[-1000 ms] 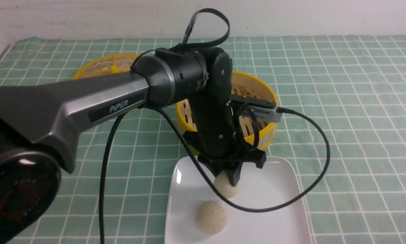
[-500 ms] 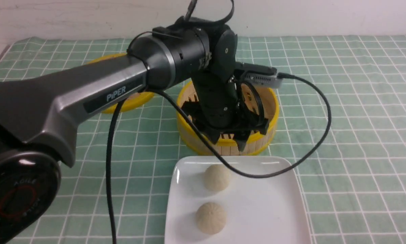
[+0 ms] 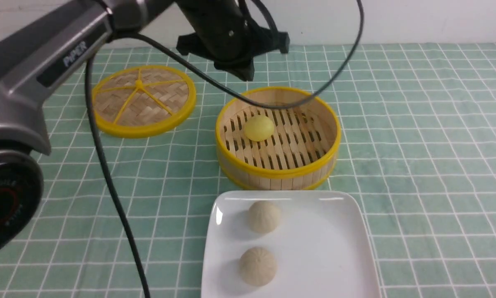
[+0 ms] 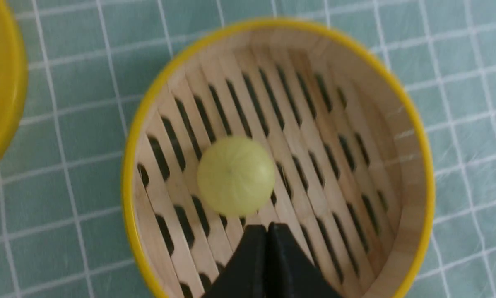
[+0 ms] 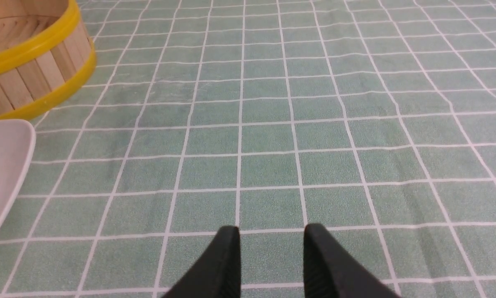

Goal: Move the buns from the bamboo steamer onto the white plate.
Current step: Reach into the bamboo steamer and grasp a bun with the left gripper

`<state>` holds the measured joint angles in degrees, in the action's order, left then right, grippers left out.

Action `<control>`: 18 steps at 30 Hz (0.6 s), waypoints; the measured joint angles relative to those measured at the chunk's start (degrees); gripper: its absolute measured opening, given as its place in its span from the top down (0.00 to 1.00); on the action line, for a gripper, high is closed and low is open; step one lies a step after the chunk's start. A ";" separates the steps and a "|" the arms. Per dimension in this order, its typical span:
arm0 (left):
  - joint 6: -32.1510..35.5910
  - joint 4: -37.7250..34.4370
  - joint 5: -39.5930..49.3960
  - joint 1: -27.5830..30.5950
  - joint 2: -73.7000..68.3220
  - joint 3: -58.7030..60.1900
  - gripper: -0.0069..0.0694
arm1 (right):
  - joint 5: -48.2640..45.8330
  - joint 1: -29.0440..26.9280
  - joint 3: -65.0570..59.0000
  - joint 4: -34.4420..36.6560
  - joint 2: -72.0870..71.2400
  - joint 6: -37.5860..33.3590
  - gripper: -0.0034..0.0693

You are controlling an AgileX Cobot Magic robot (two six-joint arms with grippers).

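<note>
In the left wrist view we see the left pincer (image 4: 267,232) with tips pressed together, empty, above the bamboo steamer (image 4: 405,136). Only the right wrist view shows the right pincer (image 5: 271,231), slightly parted, holding nothing over the counter (image 5: 355,124). The yellow bun (image 4: 235,176) lies alone in the steamer. On the white plate (image 3: 335,248) sit the pale cream bun (image 3: 263,216) and, nearer us, a grainier tan bun (image 3: 257,265), apart. The woven lid (image 3: 142,101) lies on the green checked cloth (image 3: 417,124); a white wall (image 3: 397,20) stands behind.

One yellow bun (image 3: 258,128), two pale buns (image 3: 264,216) (image 3: 257,266), one bamboo steamer (image 3: 275,173), one lid (image 3: 142,99), one white plate (image 3: 326,248).
</note>
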<state>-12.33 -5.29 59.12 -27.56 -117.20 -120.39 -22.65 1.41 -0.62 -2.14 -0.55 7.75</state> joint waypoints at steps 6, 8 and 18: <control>4.48 -4.02 -4.99 2.18 -1.32 -0.23 0.85 | 0.00 0.00 0.00 0.00 0.00 0.00 0.62; 4.73 -5.48 -5.09 2.08 -2.76 -0.23 0.80 | 0.00 0.00 0.00 0.00 0.00 0.00 0.62; 4.78 -8.05 -9.75 2.07 -12.31 -0.23 0.38 | 0.00 0.00 0.00 0.00 0.00 0.00 0.62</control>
<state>-7.54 -13.34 49.38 -25.49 -129.50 -120.62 -22.65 1.41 -0.62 -2.14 -0.55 7.75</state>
